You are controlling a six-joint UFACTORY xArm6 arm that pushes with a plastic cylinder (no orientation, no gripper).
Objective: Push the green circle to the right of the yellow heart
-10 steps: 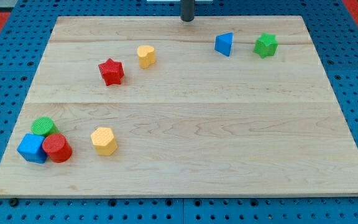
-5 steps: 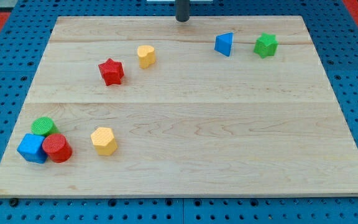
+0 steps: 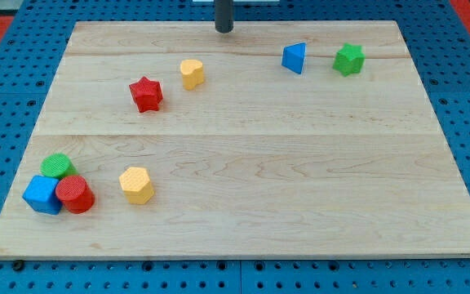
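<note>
Dark and straight, the rod comes down at the far edge of the wooden board [image 3: 243, 147], and my tip [image 3: 223, 30] rests there with no jaws to open or close and nothing held; it touches no block. Nearest to it is the yellow heart [image 3: 191, 73], a little nearer the viewer and to the left, standing free. Just left of the heart and slightly nearer lies the red star [image 3: 146, 94], apart from it.

To the right of my tip, along the far side, sit the blue triangle [image 3: 294, 58] and, further right, the green star [image 3: 349, 60], near each other but not touching.

The green circle [image 3: 56, 166] is well apart from my tip, in the near left corner. Being round, it shows no long axis or heading. It is packed in a cluster: the blue cube [image 3: 42, 194] and the red circle [image 3: 75, 194] press against its near side. The yellow hexagon [image 3: 137, 184] lies to the right of that cluster, apart from it.

No writing or labels can be read on anything.
</note>
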